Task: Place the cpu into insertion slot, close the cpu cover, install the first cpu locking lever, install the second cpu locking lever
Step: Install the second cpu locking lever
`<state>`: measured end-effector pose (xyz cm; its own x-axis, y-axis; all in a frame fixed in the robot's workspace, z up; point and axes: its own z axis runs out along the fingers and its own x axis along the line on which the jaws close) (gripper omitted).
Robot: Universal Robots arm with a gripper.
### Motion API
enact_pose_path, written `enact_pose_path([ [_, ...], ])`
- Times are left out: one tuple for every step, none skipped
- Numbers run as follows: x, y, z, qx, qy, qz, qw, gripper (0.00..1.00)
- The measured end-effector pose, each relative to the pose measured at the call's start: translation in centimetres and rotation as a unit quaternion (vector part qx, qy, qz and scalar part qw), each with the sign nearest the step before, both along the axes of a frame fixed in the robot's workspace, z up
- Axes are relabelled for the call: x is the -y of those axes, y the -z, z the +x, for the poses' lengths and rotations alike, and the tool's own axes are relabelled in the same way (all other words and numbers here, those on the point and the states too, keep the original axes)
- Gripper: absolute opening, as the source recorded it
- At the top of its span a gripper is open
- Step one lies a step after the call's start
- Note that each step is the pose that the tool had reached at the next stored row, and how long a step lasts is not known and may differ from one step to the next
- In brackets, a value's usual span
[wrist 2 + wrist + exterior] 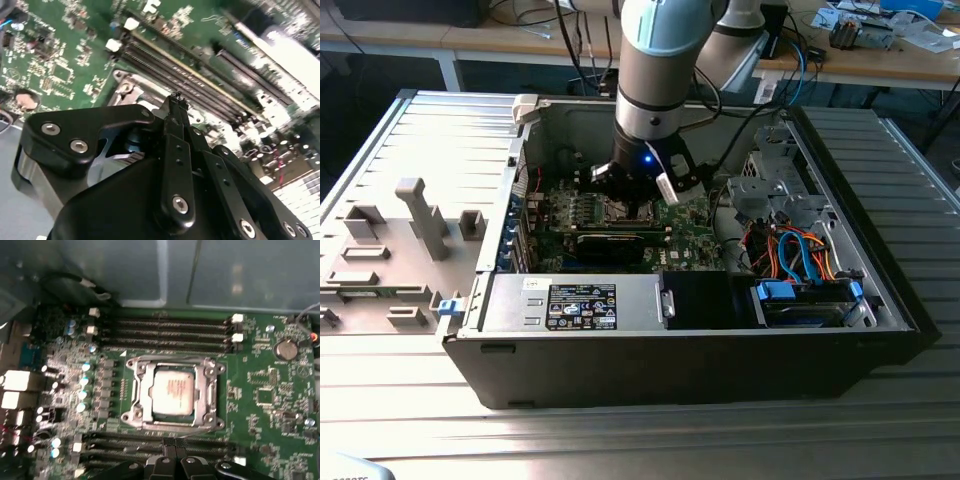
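Note:
The cpu [172, 390], a dull silver square, lies in the insertion slot [131, 416] on the green motherboard. The cpu cover [143, 390], a silvery frame, lies flat around it, with thin wire levers along its edges. My gripper [174, 441] is beside the socket over the nearer row of memory slots, fingers pressed together and holding nothing. In the second wrist view the gripper [175, 96] tapers to a closed tip just above the board near a socket corner. In the exterior view the gripper [638, 193] hangs low inside the open case, right over the insertion slot [626, 211].
Long black memory slots [165, 330] run on both sides of the socket. A coin battery [285, 348] sits on the board. A black labelled power supply [582, 305] lies along the case front, and a drive bay with blue and orange cables [800, 250] is on the exterior view's right.

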<state>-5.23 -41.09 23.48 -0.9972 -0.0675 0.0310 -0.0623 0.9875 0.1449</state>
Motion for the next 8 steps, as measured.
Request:
enact_pose_path([
  [0.05, 0.06, -0.26, 0.0000, 0.000, 0.0004, 1.00000, 0.11],
  [0.05, 0.16, -0.59, 0.0000, 0.000, 0.0012, 1.00000, 0.11],
  [0.06, 0.23, -0.92, 0.0000, 0.000, 0.0024, 1.00000, 0.11],
  [0.06, 0.32, -1.31, 0.0000, 0.000, 0.0038, 0.99999, 0.11],
  [0.06, 0.39, -1.60, 0.0000, 0.000, 0.0049, 0.99999, 0.11],
  [0.07, 0.52, -2.07, 0.0000, 0.000, 0.0072, 0.99997, 0.11],
  [0.07, 0.75, -2.32, 0.0000, 0.000, 0.0102, 0.99995, 0.11],
  [0.07, 0.84, -2.49, 0.0000, -0.001, 0.0116, 0.99993, 0.11],
])
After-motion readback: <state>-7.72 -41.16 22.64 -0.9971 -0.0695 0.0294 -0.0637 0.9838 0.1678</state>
